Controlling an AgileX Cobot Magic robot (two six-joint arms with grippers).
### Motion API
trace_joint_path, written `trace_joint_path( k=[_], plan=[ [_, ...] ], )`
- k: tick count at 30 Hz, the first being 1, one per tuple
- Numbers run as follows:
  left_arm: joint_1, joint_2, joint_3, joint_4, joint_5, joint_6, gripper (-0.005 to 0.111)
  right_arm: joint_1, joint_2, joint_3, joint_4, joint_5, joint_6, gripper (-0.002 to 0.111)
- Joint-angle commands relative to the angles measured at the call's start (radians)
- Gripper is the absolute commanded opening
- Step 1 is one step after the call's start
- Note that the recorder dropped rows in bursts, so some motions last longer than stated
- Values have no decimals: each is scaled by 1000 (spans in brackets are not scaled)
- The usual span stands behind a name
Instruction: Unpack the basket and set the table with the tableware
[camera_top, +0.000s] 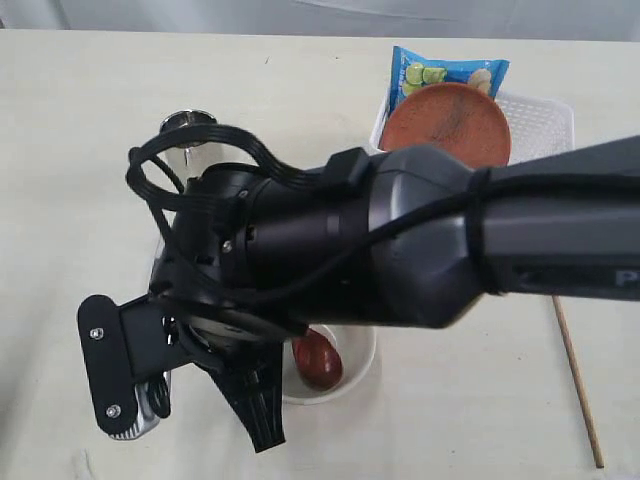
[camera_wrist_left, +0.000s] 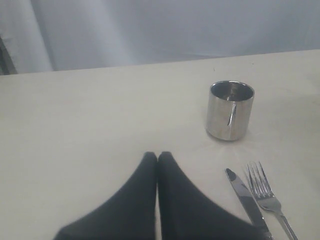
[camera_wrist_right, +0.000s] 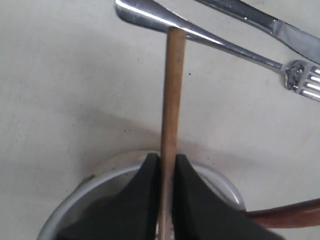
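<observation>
While clamped in the right end effector (camera_wrist_right: 167, 157) above the bowl (camera_wrist_right: 222, 184), swing the chopstick (camera_wrist_right: 171, 95) clear of the fork (camera_wrist_right: 215, 42) and lay flat on the surface (camera_wrist_right: 60, 90) beside the second chopstick (camera_top: 578, 380), with the left end effector (camera_wrist_left: 158, 159) pressed together, empty.

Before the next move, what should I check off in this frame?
1. Right gripper shut on the chopstick: ok.
2. Left gripper shut and empty: ok.
3. Held chopstick clear of the fork: cannot tell; it crosses the fork's handle in the right wrist view.
4. Other chopstick lying on the table: ok.
5. Plate out of the basket: not ok, it sits in it.
</observation>
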Motion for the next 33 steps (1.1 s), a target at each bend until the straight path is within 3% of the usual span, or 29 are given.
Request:
trace_joint_path(
  k=[1, 7, 15, 28, 33],
  plan=[
    [-6, -2, 2, 0, -9, -5, 0, -10, 2, -4, 0, -7, 9, -1],
    [-6, -2, 2, 0, -9, -5, 0, -10, 2, -4, 0, -5, 52, 1],
    [-6, -2, 2, 0, -9, -5, 0, -10, 2, -4, -23, -5, 73, 37],
    [-6, -2, 2, 0, -9, -5, 0, -10, -59, -35, -384, 92, 438, 36],
    [-6, -2, 2, 0, -9, -5, 0, -10, -116, -35, -401, 165, 503, 36]
  ],
)
